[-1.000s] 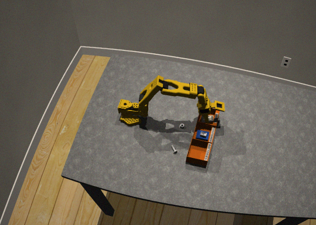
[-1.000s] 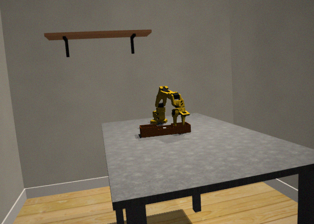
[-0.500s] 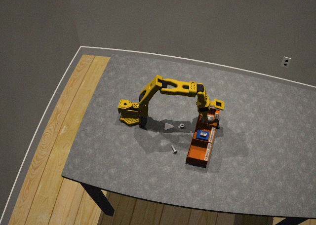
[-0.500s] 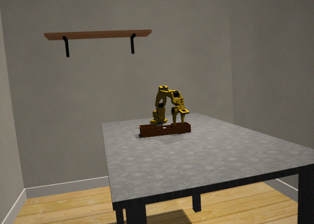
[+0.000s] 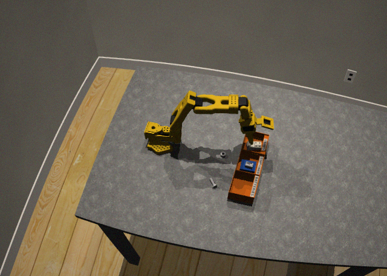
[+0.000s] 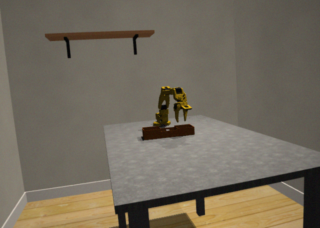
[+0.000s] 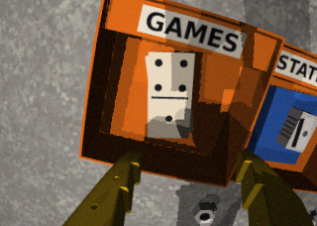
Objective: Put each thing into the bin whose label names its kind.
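Observation:
My gripper (image 5: 251, 140) (image 6: 181, 121) (image 7: 188, 162) is open and empty, above the GAMES bin (image 5: 262, 135) (image 7: 124, 14). A white domino (image 5: 256, 145) (image 7: 165, 77) lies flat inside that bin. The middle bin, labelled STATIONERY, holds a flat blue block (image 5: 242, 169) (image 7: 264, 122) with a small grey-white piece (image 5: 249, 164) (image 7: 299, 134), apparently a sharpener, on it. The BATTERIES bin (image 5: 242, 187) shows nothing inside. A metal nut (image 5: 222, 154) (image 7: 204, 216) and a metal bolt (image 5: 213, 183) lie on the table outside the bins.
The three orange bins stand joined in a row on the grey table (image 5: 312, 160) (image 6: 206, 155). The nut and bolt lie between the row and the arm's base (image 5: 159, 147) (image 6: 161, 123). A wooden shelf (image 6: 100, 35) hangs on the wall.

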Robot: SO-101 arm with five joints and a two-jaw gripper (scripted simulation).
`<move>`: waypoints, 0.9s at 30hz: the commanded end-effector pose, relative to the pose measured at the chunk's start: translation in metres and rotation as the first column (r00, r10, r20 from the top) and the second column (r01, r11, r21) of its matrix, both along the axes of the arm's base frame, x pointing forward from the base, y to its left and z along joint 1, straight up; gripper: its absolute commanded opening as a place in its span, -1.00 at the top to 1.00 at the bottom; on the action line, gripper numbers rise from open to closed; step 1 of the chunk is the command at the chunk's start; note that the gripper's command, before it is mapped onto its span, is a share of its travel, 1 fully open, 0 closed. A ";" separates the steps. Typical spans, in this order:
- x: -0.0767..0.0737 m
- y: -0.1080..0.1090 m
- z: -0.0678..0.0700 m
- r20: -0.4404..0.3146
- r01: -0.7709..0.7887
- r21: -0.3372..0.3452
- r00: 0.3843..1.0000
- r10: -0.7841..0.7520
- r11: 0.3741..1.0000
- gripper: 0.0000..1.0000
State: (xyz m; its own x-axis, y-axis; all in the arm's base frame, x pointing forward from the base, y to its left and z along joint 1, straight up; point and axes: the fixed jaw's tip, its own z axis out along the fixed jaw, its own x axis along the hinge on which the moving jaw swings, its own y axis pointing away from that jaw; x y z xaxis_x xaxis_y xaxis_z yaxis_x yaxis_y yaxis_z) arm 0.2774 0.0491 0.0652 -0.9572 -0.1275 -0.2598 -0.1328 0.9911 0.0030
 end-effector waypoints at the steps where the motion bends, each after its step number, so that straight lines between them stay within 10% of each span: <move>1: 0.005 -0.001 0.021 0.077 0.002 0.011 0.997 -0.003 1.000 0.53; 27: -0.003 -0.007 0.029 0.073 0.014 0.008 0.997 -0.014 1.000 0.53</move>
